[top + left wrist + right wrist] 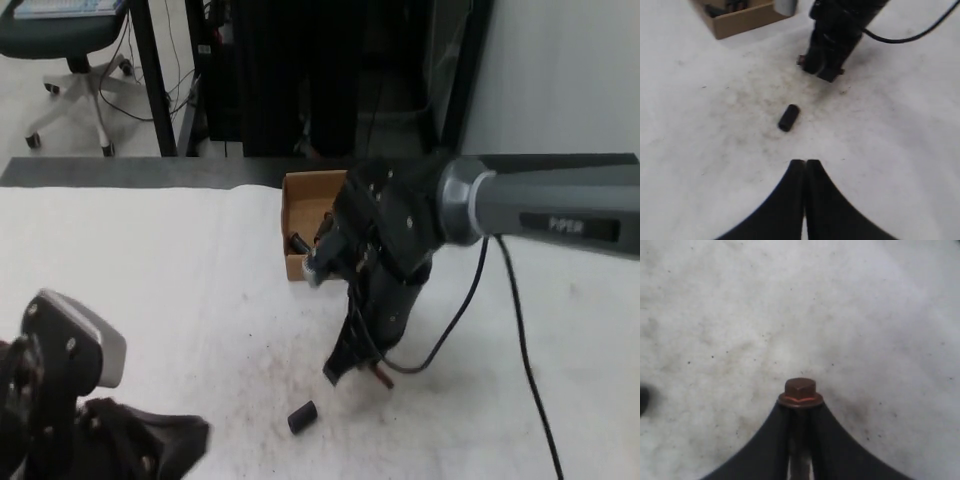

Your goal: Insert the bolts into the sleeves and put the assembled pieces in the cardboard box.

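So the bench (150, 280) is covered in white cloth, with a grubby brownish patch around the middle of the high view.

The right arm (560, 205) comes in from 3 o'clock and bends down over that patch, trailing a black cable (520, 330) across the cloth behind it. The left arm (60, 400) sits way down at the 8 o'clock corner of the high view, well apart from everything else.

The cardboard box (300, 268) is open-topped and sits at about 12 o'clock on the bench, partly behind the right arm's wrist. There are a few dark pieces (298, 242) inside, but I can't tell exactly what they are.

The right tool (800, 410) points down at the cloth, just on the 6 o'clock side of the box. Its fingers are closed almost all the way, pinching something between them. The left tool (805, 167) has its fingers pressed together with nothing in them, and it's aimed across the bench toward the sleeve.

One black sleeve (302, 416) is lying on its side on the cloth, at roughly 7 o'clock from the right tool. It's near it but not touching.

The thing being pinched is a coppery bolt (800, 390). Its shank is clamped between the right tool's fingers, and its hex head sticks out past the tips, low over the cloth. I can't tell if it's actually touching.
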Controlling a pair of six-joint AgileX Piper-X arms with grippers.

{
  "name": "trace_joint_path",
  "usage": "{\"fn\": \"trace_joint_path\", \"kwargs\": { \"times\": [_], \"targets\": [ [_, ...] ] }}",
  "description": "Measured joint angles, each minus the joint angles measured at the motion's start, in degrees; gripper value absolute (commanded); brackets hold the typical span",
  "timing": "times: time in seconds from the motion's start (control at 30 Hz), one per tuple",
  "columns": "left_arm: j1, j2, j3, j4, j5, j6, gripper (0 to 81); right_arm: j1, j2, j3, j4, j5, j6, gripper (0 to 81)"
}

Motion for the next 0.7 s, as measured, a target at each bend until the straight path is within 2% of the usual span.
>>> {"fn": "trace_joint_path", "kwargs": {
  "times": [0.07,0.17,0.27,0.33,0.37,0.53,0.6,0.7],
  "targets": [
    [0.00,2.10,0.00,-3.41,4.90,0.13,0.3,-0.26,-2.12,-0.18,0.01,-1.23,1.95,0.8],
    [0.00,8.50,-1.15,-5.85,8.21,1.55,0.3,-0.88,-7.04,-0.50,0.02,-2.43,3.47,0.8],
    [0.00,17.87,-4.25,-6.17,10.29,5.05,0.3,-2.47,-14.51,-0.88,0.14,-4.37,6.66,0.8],
    [0.00,30.32,-10.67,-4.31,11.27,7.52,0.3,-3.70,-19.18,-0.93,0.95,-4.88,8.06,0.8],
    [0.00,30.34,-10.67,-4.31,11.56,8.60,0.3,-4.43,-21.55,-0.93,1.55,-5.21,8.76,0.8],
    [0.00,45.13,-23.73,1.62,12.05,13.78,0.0,-8.97,-32.67,-0.93,5.67,-5.46,8.76,0.8],
    [0.00,51.91,-30.67,4.70,12.19,15.64,4.1,-11.15,-36.54,-0.93,7.45,-5.46,8.76,0.8],
    [0.00,61.80,-41.74,11.69,12.15,18.51,19.0,-14.93,-40.47,-0.93,10.21,-5.46,8.76,0.8]
  ]
}}
